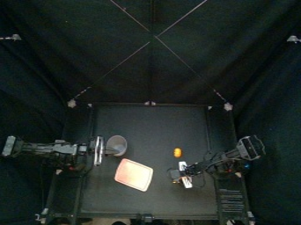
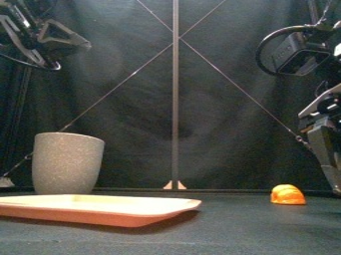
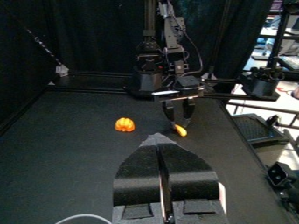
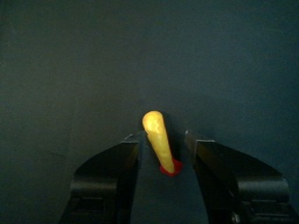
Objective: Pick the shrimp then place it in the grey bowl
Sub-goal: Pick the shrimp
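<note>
Flat pink tray [image 2: 94,207], smooth with a shallow rim, lay nearest at the front view's lower left; a shrimp let go short would likely land there. Behind it stood the tall grey speckled bowl [image 2: 67,162], whose mouth could be missed or its wall knocked. The right gripper [image 4: 163,140], centre of its wrist view, had its open fingers on either side of the shrimp's thin body, so it might twist loose once gripped. The left gripper [image 3: 163,142] was closed on nothing beside the bowl. A rounded orange toy [image 2: 286,194] sat lower right. The shrimp was curved, glossy and yellow, seemingly plastic.
</note>
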Tool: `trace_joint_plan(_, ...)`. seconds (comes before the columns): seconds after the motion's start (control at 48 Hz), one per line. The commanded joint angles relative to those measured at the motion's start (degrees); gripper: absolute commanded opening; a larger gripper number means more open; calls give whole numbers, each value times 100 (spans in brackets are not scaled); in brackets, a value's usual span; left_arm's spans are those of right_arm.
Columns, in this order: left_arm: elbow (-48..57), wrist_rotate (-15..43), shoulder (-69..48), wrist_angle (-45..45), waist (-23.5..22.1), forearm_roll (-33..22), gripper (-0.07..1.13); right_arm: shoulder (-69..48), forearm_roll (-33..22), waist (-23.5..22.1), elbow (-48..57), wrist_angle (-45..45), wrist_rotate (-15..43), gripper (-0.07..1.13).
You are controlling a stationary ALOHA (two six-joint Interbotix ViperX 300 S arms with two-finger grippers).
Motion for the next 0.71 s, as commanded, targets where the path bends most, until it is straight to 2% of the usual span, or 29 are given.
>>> trace_joint_plan(0.021,-62,0,26,-53,-18,-18,12,-18,26,18,-44,-18,-9,80)
trace_joint_plan(0.354,-35,0,26,-53,-18,-18,12,185,202,158,-9,-18,-9,77)
trace_joint_plan(0.583,-35,0,26,-62,-18,-18,12,202,220,193,-26,-18,-9,57)
trace_joint_plan(0.708,-26,0,26,-53,-9,-18,12,229,211,176,-53,-26,-9,52)
